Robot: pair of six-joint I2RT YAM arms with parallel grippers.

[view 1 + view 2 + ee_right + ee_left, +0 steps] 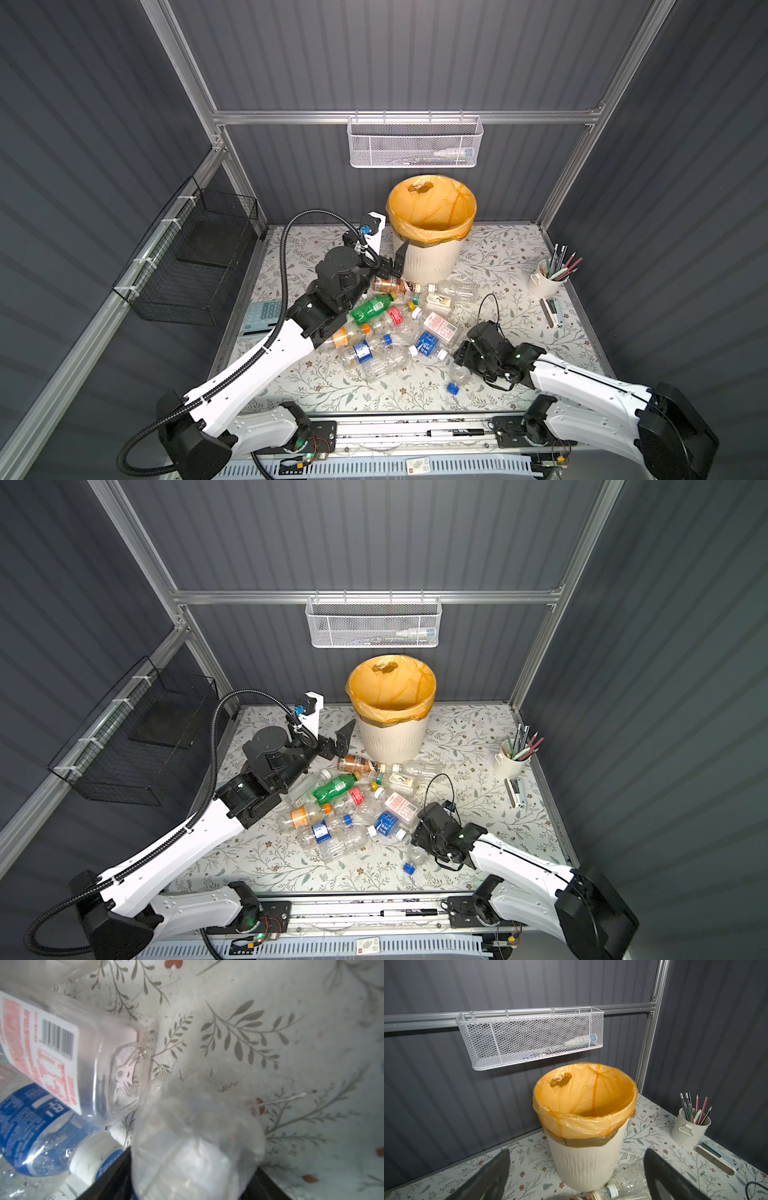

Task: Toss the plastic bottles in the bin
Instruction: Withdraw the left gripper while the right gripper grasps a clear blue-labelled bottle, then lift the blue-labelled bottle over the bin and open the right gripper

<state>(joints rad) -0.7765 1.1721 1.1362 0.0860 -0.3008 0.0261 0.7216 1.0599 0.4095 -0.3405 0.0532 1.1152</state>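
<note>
Showing the clear bottle (193, 1136) I am after: it lies at the near edge of the heap of plastic bottles (386, 324), well apart from the bin (432, 257), which stands behind the heap at the back of the table (498, 257). The right gripper (189, 1184) sits low over this bottle with a finger on either side of its body, partly closed. Whether the pads bite yet I cannot tell.

To do this step well, I judge the thin wall wants a gentle squeeze, enough to hold but not to crush. The lift should then go straight up before any swing, because a red-labelled bottle (41, 1053) and a blue-labelled bottle (37, 1130) lie just beside it and could be dragged along. The left gripper (395, 264) hangs wide open and empty just beside the bin's wall, so I would keep it out of the carrying path.

In both top views the right wrist covers its own fingers. The right wrist view is blurred, and the fingertips are cut off at its edge. The bin's bottom is out of sight from every camera, and the left arm hides part of the heap.
</note>
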